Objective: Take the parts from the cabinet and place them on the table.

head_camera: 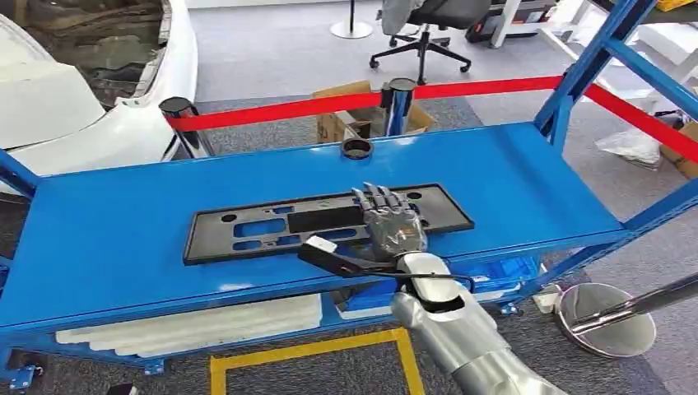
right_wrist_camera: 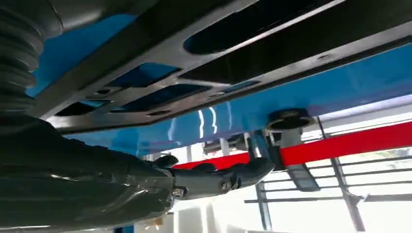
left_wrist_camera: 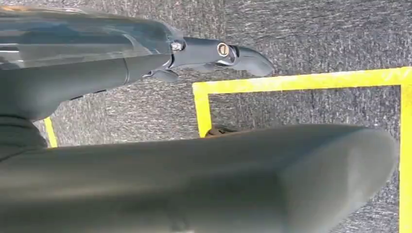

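Head view: a black plate (head_camera: 329, 224) is seen lying flat on the blue shelf (head_camera: 123, 239), near its front edge. The right hand (head_camera: 393, 226) is laid over the plate's right half, fingers extended and apart, nothing grasped. A small black ring (head_camera: 356, 149) is noted behind, well apart. The left hand (left_wrist_camera: 214, 53) is seen hanging over carpet, fingers loose, nothing held. Risk: the flat plate may be pushed along the smooth shelf rather than lifted, no edge being gripped.

Matt black plastic panel (head_camera: 329, 224) on a glossy blue painted metal shelf (head_camera: 123, 239).
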`<state>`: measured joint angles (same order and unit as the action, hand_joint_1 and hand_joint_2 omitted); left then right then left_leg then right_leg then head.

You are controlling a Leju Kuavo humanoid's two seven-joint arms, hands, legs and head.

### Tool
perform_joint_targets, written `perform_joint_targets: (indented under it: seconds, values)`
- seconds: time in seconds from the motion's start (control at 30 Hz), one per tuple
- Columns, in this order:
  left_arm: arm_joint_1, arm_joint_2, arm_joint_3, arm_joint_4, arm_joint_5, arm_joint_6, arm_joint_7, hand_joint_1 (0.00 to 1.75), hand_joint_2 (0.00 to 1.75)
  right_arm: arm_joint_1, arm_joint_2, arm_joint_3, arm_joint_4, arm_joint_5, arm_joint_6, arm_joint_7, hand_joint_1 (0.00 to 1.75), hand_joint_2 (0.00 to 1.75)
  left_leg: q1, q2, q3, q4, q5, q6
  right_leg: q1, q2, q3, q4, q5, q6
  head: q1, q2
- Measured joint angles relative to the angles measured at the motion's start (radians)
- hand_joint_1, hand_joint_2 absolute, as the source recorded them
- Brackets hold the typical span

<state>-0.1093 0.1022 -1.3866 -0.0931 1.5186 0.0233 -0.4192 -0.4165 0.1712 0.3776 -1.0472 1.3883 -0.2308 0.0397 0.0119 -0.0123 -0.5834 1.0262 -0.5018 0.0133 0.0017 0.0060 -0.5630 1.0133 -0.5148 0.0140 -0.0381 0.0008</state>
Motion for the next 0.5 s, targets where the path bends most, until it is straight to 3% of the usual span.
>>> perform_joint_targets:
  seconds: [0.5]
  values:
    - [-0.006,0.000,-0.014,0.000,0.001,-0.009,-0.006,0.00,0.00,-0.088,0.040,0.072,0.173,-0.039,0.009,0.002,0.00,1.75,0.000,0.000,0.000,0.000,0.000,0.000,0.000,0.000,0.000,0.000,0.000,0.000,0.000,0.000]
